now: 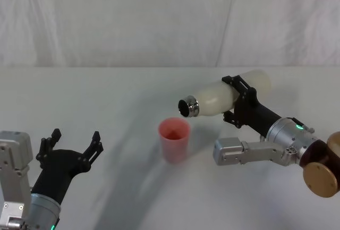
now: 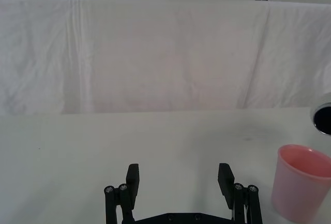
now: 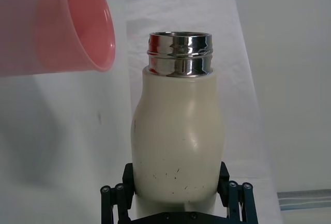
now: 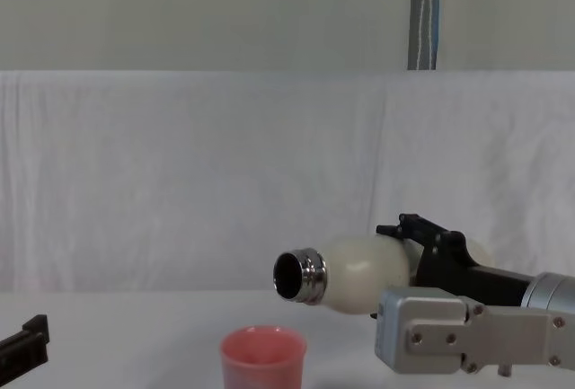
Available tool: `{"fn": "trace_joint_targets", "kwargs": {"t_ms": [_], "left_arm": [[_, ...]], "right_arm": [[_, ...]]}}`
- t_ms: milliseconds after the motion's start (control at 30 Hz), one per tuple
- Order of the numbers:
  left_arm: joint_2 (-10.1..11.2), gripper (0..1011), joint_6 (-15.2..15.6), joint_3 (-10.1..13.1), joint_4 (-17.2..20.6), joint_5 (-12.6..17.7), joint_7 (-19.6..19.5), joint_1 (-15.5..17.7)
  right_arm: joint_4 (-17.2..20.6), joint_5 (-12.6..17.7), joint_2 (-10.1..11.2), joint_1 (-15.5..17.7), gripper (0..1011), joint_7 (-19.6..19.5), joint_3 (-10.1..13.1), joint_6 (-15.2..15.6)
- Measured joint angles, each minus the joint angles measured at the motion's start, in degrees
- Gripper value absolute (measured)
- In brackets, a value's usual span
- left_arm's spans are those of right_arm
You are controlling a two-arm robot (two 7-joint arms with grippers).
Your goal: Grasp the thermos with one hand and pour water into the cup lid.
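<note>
Two claws are in play, but the right claw (image 1: 239, 101) does the work: its black fingers (image 3: 120, 195) are clamped on either side of the cream bottle (image 1: 226, 96), gripping the lower body, and it holds the bottle off the surface (image 1: 106, 97), tipped nearly level. Beyond the fingers the bottle runs out to its shiny steel neck (image 4: 301, 276), whose open mouth hangs above and slightly to the claw's side of the pink cup (image 1: 173, 139), which stands upright on the surface below. From the chest view the mouth sits clear of the cup's rim with a gap of air between them, and no stream of water can be made out. My worry is aim: with the bottle this flat and the mouth not squarely over the cup's opening, water could arc past the far rim or dribble down the neck onto the surface. A fast extra tilt would make a surge that overshoots; the light cup could also be knocked over if the neck dips into it. Grip so far back on a smooth body might let the bottle slip or twist. Well apart, near the robot, the left claw (image 1: 71, 147) hovers spread wide with nothing between its fingers.
</note>
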State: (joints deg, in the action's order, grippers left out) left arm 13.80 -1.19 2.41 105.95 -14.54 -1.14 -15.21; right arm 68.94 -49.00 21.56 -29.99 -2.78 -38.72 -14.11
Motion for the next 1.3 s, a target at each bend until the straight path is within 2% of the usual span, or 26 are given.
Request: {"fn": "trace_joint_targets", "kwargs": {"t_ms": [1300], "left_arm": [[0.0, 1001, 0.0, 0.0, 0.0, 0.0, 0.0, 0.0]], "right_arm": [[-0.2, -2.2, 0.6, -1.4, 950, -1.4, -0.9, 0.5]]}}
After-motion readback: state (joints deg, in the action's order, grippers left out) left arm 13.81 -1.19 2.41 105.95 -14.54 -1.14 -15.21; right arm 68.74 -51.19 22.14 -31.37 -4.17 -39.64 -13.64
